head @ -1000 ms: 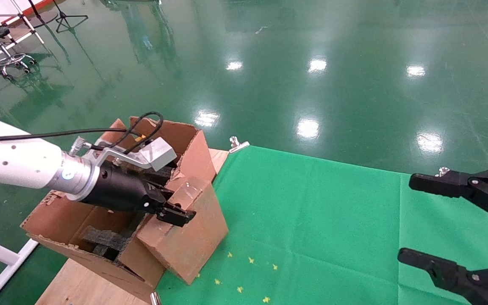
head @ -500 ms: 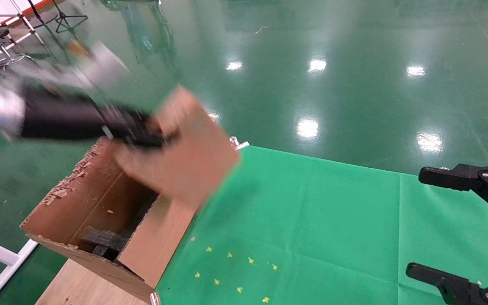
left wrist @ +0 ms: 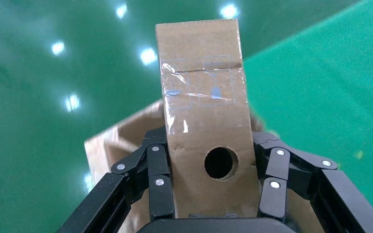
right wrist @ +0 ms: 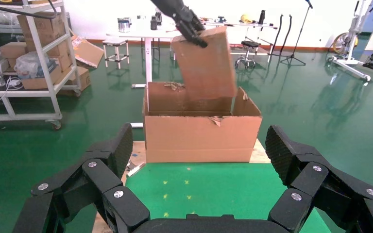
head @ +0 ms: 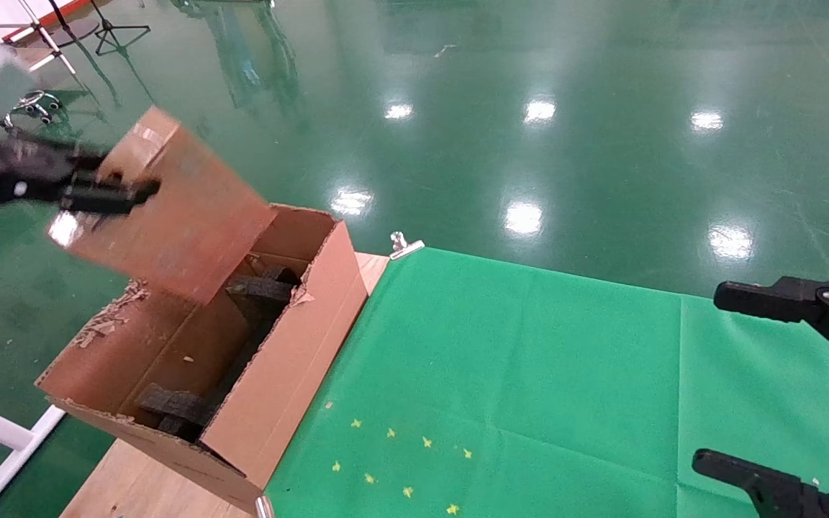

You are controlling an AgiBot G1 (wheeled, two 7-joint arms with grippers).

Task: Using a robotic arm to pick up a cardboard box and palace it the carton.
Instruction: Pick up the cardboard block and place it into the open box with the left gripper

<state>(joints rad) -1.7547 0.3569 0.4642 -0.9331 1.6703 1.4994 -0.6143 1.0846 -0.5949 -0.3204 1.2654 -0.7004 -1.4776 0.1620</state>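
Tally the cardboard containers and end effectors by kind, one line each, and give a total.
Small cardboard box, held in the air above the carton: 1
Large open carton: 1
End effectors, the left end effector shut on the box, the right end effector open over the green cloth: 2
Total: 4
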